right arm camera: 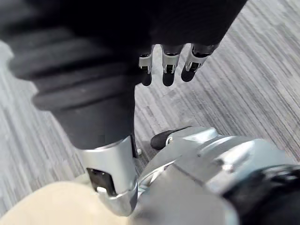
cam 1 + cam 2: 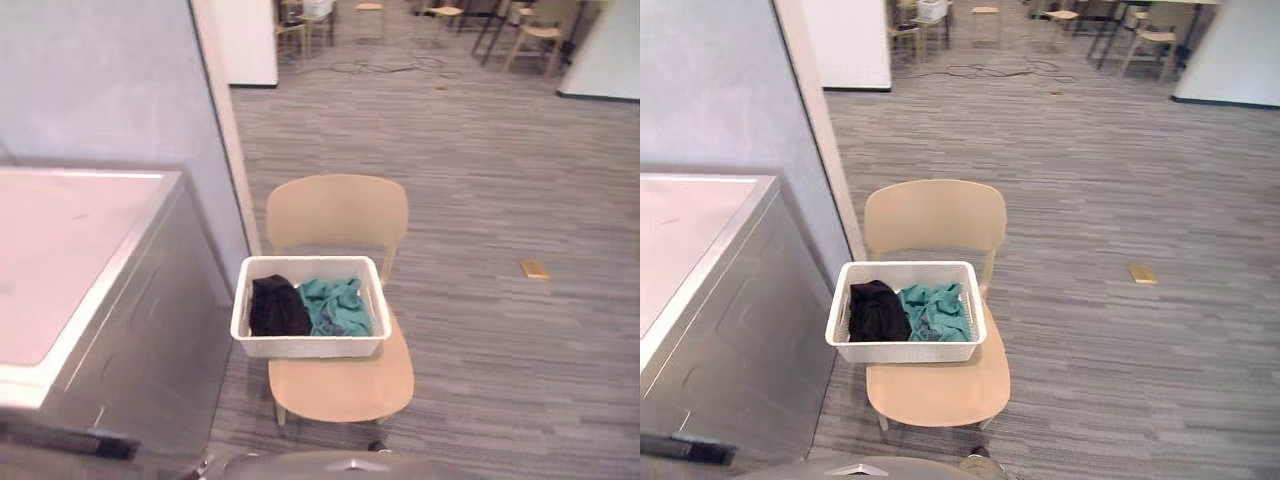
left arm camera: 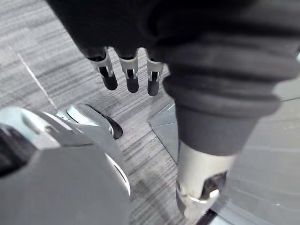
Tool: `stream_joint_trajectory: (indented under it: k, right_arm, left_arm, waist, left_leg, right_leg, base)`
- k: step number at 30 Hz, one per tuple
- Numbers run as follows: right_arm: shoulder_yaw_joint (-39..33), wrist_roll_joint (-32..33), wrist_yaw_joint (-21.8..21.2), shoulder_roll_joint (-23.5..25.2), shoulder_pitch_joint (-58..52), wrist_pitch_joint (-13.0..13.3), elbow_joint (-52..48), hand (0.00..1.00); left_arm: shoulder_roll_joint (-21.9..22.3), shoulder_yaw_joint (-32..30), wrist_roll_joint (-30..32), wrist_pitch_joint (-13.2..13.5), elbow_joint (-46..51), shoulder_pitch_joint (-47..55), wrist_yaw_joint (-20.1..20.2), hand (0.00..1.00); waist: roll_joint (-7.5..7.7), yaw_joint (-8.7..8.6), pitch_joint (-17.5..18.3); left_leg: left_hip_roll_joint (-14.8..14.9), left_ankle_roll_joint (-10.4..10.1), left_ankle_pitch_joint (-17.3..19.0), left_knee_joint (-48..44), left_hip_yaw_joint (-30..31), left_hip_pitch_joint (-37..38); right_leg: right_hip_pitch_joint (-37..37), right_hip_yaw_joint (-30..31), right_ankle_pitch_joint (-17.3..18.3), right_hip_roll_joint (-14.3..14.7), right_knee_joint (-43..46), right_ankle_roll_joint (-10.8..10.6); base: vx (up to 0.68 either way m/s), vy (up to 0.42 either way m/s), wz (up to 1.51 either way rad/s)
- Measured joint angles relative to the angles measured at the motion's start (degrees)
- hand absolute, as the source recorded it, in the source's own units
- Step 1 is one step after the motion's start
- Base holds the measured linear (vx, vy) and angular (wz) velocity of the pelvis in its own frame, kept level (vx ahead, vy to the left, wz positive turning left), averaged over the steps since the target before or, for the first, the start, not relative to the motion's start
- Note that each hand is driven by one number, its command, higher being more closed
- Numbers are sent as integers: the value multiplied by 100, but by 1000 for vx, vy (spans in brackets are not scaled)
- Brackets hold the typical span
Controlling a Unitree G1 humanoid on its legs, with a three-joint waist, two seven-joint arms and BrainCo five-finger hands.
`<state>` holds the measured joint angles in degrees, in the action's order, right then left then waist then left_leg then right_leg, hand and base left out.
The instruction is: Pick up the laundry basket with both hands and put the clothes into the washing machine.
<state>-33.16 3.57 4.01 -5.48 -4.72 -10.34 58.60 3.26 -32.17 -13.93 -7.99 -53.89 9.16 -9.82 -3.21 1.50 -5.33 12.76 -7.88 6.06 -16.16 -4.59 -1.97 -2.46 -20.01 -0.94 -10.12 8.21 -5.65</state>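
Grey striped carpet floor (image 2: pixel 480 180) throughout room. Pale bluish wall (image 2: pixel 100 80) at left, ending in beige corner strip (image 2: pixel 224 130). Light wood chair (image 2: pixel 337 212) just beside strip, backrest toward far end. Small yellow block (image 2: pixel 534 269) on carpet, well apart from chair. Far end: white partitions (image 2: pixel 247 40), wooden chairs (image 2: pixel 530 35), dark table legs (image 2: pixel 492 35), loose cable (image 2: pixel 385 67) on floor.

A light wooden chair (image 2: pixel 338 213) stands on the grey striped floor (image 2: pixel 480 170), just beside the washing machine (image 2: pixel 150 345), which also stands on the floor. A white laundry basket (image 2: pixel 310 347) rests on the chair's seat, toward the backrest. A small tan block (image 2: pixel 534 269) lies on the floor, well to the chair's right.
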Motion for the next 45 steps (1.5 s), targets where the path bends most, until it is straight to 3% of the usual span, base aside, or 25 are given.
stream_joint_trajectory:
  k: [2, 3, 4, 5, 6, 9, 10, 11, 12, 14, 16, 18, 21, 24, 26, 27, 28, 29, 31, 32, 34, 36, 37, 40, 45]
  right_arm:
    - [195, 9, 21, -142, 316, 16, -363, 0]
    - [275, 25, 21, -187, 456, 27, -509, 0]
    - [271, 65, 23, -158, 515, 35, -550, 0]
    - [264, 96, 28, -161, 625, 109, -691, 0]
    - [297, 166, 28, -177, 616, 162, -867, 0]
    - [288, 326, 27, -149, 486, 160, -752, 0]
    - [291, 318, 33, -147, 518, 157, -576, 0]
    - [276, 282, 37, -167, 495, 140, -474, 0]
    - [249, 267, 44, -81, 487, 103, -177, 0]
    - [177, 285, 34, 112, 411, 15, 182, 0]
    - [-79, 267, 25, -59, 325, 23, 421, 0]
    - [-243, 269, 20, -120, 321, 59, 535, 0]
    - [-412, 271, 8, -181, 192, 64, 527, 0]
    - [-538, 270, -4, -73, -39, 49, 463, 0]
    - [-528, 267, -16, 146, -172, 14, 319, 0]
    - [-552, 275, -21, 195, -158, 4, 305, 0]
    - [-644, 295, -25, 309, -145, -1, 246, 0]
    - [-646, 276, -22, 399, -212, -19, 221, 0]
    - [-648, 276, -13, 605, -283, 4, 52, 0]
    - [-653, 280, -16, 640, -297, 19, -29, 0]
    - [-650, 277, -19, 630, -332, 22, -93, 0]
    - [-652, 277, -29, 588, -354, 46, -88, 0]
    - [-653, 276, -30, 481, -323, 46, -80, 0]
    - [-620, 274, -34, 294, -91, 48, 104, 0]
    - [-531, 273, -44, 348, 75, 58, 241, 0]
  left_arm:
    - [53, 25, -79, 45, 109, -66, -4, 0]
    - [65, 21, -113, 100, 187, -74, -12, 0]
    - [46, -7, -116, 126, 186, -71, -17, 0]
    - [112, -174, -119, 120, 188, -82, -25, 0]
    - [180, -273, -120, 109, 108, 99, -52, 0]
    - [152, -399, -108, 81, -279, 185, -34, 0]
    - [135, -395, -64, 16, -437, 197, -19, 0]
    - [122, -384, -28, -24, -510, 211, -17, 0]
    - [34, -354, 48, -91, -565, 238, -29, 0]
    - [-206, -250, 69, -92, -565, 255, -64, 0]
    - [-278, 126, 69, -84, -499, 14, -75, 0]
    - [-253, 526, 68, -70, -377, -255, -24, 0]
    - [-235, 1041, 84, 95, -279, -404, 43, 0]
    - [-287, 1083, 275, 139, -293, -208, 53, 0]
    - [-347, 1047, 536, 96, -302, 55, 66, 0]
    - [-317, 897, 620, 76, -324, 112, 80, 0]
    - [-317, 720, 758, 22, -418, 113, 114, 0]
    - [-384, 590, 837, 8, -397, 65, 133, 0]
    - [-387, 336, 870, -68, -418, 76, 150, 0]
    - [-363, 183, 876, -99, -406, 78, 167, 0]
    - [-319, 73, 971, -113, -402, 64, 181, 0]
    - [-303, 61, 977, -120, -437, 80, 181, 0]
    - [-248, 67, 974, -148, -474, 75, 185, 0]
    - [-166, 84, 951, -147, -477, 120, 177, 0]
    - [-340, 246, 896, -78, -382, 35, 176, 0]
  waist:
    - [3, 77, -195]
    - [107, 67, -220]
    - [233, 66, -260]
    - [92, 123, -286]
    - [-91, 143, -294]
    - [-150, 85, -259]
    - [-185, 7, -226]
    - [-205, -25, -175]
    - [-175, -87, -95]
    - [48, -254, 77]
    - [-35, -260, 43]
    - [-40, -363, 46]
    - [72, -355, 18]
    - [107, -203, 65]
    - [152, -136, 83]
    - [100, -136, 67]
    - [24, -151, 54]
    - [188, -118, 47]
    - [444, 5, 63]
    - [472, 24, 70]
    - [479, 34, 128]
    - [489, 91, 280]
    - [343, 107, 348]
    - [194, 162, 424]
    - [342, 59, 156]
  left_leg:
    - [-266, 229, -420, -439, 173, -480]
    - [-390, 179, -758, -347, 189, -690]
    - [-440, 234, -738, -399, 160, -704]
    - [-190, 485, -188, -2131, -30, -992]
    - [92, 364, -46, -3264, -17, -878]
    - [297, 163, -178, -3750, 112, -163]
    - [395, 258, -573, -3379, 99, 126]
    - [415, 175, -504, -2918, 73, 309]
    - [257, 228, 63, -2135, -71, 622]
    - [234, -46, 457, -1196, 0, 855]
    - [309, -369, 968, -233, 7, 1283]
    - [108, -450, 1018, 277, -11, 1384]
    - [-395, -385, 1051, 944, -14, 1737]
    - [-664, -156, 1154, 1134, -122, 1925]
    - [-740, 25, 1090, 954, -168, 1765]
    - [-651, 86, 1083, 906, -160, 1675]
    - [-526, 86, 1083, 830, -44, 1531]
    - [-454, 90, 1062, 721, 90, 1414]
    - [-487, 86, 1063, 469, 305, 1168]
    - [-513, 45, 1093, 365, 505, 998]
    - [-504, -27, 988, 380, 826, 807]
    - [-480, -14, 764, 596, 1009, 623]
    - [-458, 244, 565, 757, 1063, 540]
    - [-435, 454, 283, 1081, 910, 460]
    - [-692, 159, 299, 44, 777, -108]
  right_leg:
    - [-271, -36, 92, -270, 371, 31]
    - [-492, 77, 112, -418, 463, 184]
    - [-587, 54, 61, -591, 506, 272]
    - [-657, -24, 1, -596, 546, 347]
    - [-586, -18, -25, -492, 557, 377]
    - [-594, -63, -133, -437, 453, 358]
    - [-690, -95, -219, -377, 404, 313]
    - [-763, -86, -268, -323, 367, 304]
    - [-850, -9, -334, -244, 249, 252]
    - [-958, 43, -448, -108, 256, 310]
    - [-976, -284, -582, -244, 452, 169]
    - [-949, -480, -599, -641, 629, 145]
    - [-830, -492, -725, -1276, 841, -1]
    - [-725, -399, -1105, -1496, 684, 30]
    - [-747, -187, -1977, -1392, 372, 146]
    - [-797, -45, -1839, -1301, 583, 104]
    - [-968, 253, -795, -1083, 1722, -175]
    - [-1039, 465, 151, -814, 2795, -282]
    - [-1016, 672, 947, -522, 3401, -272]
    - [-913, 759, 1125, -459, 3277, -452]
    - [-639, 759, 1371, -350, 2799, -479]
    - [-360, 576, 1541, -213, 1908, -246]
    - [-252, 467, 1284, -109, 1448, -187]
    - [-128, 423, 823, 53, 646, -121]
    - [127, 624, 870, -105, 555, -125]
  base:
    - [-200, -31, 44]
    - [-217, -18, 45]
    - [-174, 23, 28]
    - [-156, 42, 0]
    - [-129, 33, -6]
    - [-90, 126, 14]
    - [-103, 193, 24]
    - [-82, 155, 27]
    - [-54, 144, 38]
    - [51, 79, 52]
    - [34, 201, 63]
    - [-57, 225, 93]
    - [-104, 213, 67]
    - [-171, 167, 10]
    - [-191, 119, -6]
    - [-184, 58, 34]
    - [-155, -35, 68]
    - [-130, -72, 74]
    - [-130, -173, 63]
    - [-168, -181, 71]
    - [-131, -124, 71]
    - [-130, -151, 52]
    - [-143, -133, 39]
    - [-85, 21, 5]
    - [-65, 92, 49]
